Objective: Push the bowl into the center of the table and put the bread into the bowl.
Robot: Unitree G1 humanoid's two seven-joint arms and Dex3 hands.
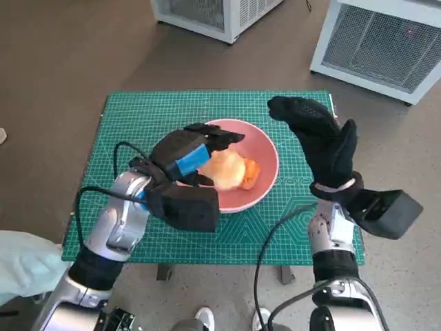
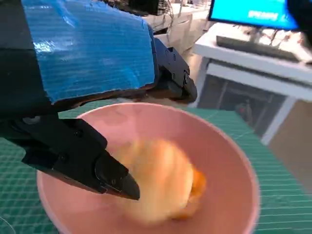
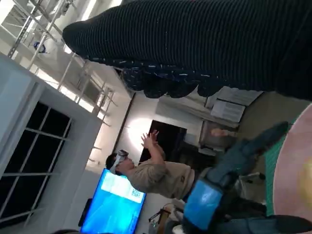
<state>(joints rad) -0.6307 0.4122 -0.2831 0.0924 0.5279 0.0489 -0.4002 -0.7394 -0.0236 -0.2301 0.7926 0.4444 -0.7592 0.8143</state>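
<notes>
From the head view, a green cutting mat [image 1: 138,117] covers the tabletop, with the pink bowl [image 1: 265,172] near its middle and the bread [image 1: 227,169] inside. The left hand [image 1: 189,155] hovers over the bowl, fingers apart, holding nothing. The right hand [image 1: 320,141] is raised beside the bowl, fingers together and empty. Two white cabinets [image 1: 372,41] stand on the grey floor [image 1: 69,55].

In the left wrist view, the fingers [image 2: 97,165] spread above the bread, not touching it; a white desk [image 2: 253,58] carries a blue monitor [image 2: 253,12].

In the right wrist view, a person [image 3: 156,175] stands with arms raised.

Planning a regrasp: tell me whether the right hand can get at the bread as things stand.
Probably not cleanly: the left hand hovers over the bowl with its fingers right above the bread; the right hand is raised beside the bowl.
</notes>
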